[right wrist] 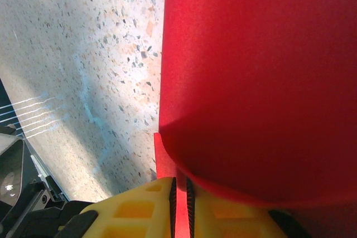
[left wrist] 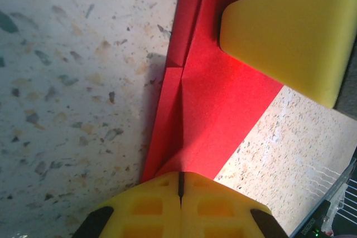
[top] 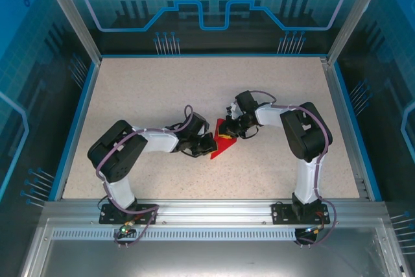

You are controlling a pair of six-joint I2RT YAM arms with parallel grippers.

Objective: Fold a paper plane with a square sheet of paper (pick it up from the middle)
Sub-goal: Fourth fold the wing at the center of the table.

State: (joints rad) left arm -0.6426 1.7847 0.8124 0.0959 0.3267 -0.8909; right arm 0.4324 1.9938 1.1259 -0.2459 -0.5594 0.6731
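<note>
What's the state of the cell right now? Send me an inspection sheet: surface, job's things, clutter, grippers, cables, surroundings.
Surface: speckled beige table with a blue edge.
Job's things: red paper, partly folded with a centre crease, mid-table between the two grippers; one edge curls up in the right wrist view.
Clutter: nothing seen.
Grippers: left gripper, jaws shut on the paper's narrow end; right gripper, jaws slightly open at its edge.
Cables: cables run along both arms, off the paper.
Surroundings: blue panel walls; metal rail at the near edge.
</note>
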